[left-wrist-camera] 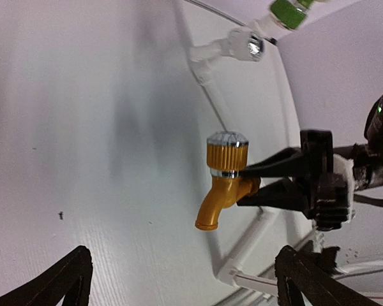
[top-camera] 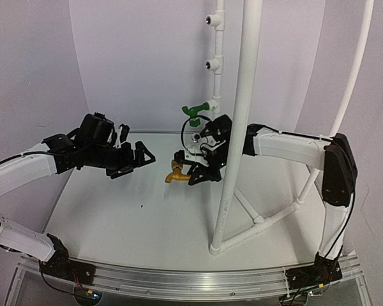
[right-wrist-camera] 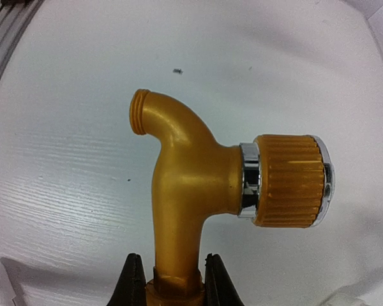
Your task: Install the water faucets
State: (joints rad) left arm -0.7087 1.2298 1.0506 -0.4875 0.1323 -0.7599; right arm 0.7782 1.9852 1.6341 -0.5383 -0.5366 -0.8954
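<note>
No readable text, labels or numbers anywhere

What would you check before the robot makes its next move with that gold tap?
1. The gold faucet clamped in the right gripper: ok.
2. The left gripper open and empty: ok.
3. The green faucet seated on the pipe: ok.
4. An open fitting free above it: ok.
5. The gold faucet's inlet end clear of the right gripper: cannot tell, hidden.
</note>
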